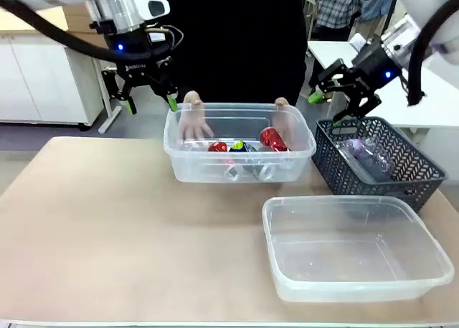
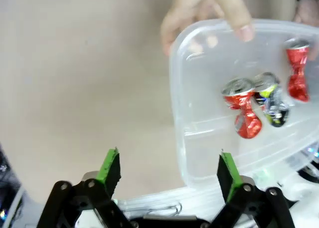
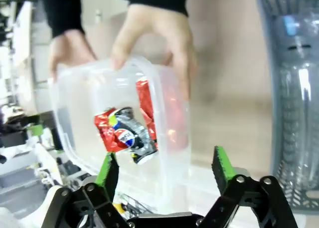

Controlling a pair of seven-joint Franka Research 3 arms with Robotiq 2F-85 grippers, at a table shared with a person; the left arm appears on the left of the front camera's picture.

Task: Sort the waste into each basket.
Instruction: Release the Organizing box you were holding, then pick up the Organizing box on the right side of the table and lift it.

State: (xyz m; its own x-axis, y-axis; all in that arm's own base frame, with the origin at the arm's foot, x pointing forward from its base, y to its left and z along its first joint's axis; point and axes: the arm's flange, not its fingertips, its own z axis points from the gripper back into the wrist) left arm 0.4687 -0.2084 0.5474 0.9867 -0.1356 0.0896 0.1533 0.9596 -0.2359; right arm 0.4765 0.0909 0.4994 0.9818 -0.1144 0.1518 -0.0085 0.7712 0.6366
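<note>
Overhead, the left gripper (image 1: 150, 104) and right gripper (image 1: 336, 107) hang open and empty, crushed cans (image 1: 272, 138) lie in the clear tub (image 1: 181, 164) a person's hands (image 1: 192, 121) hold, a plastic bottle (image 1: 366, 156) in the grey lattice basket (image 1: 423, 174).

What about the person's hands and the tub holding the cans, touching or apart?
Touching. The right wrist view shows a hand with fingers curled over the rim of the tub; the left wrist view shows fingertips on that rim too.

The tubs (image 1: 344, 288) are moulded in clear, glossy plastic. The cans (image 1: 272, 138) are formed of shiny, crumpled metal. The basket (image 1: 416, 174) is made of matt plastic. The worktop (image 1: 107, 220) is finished matt.
</note>
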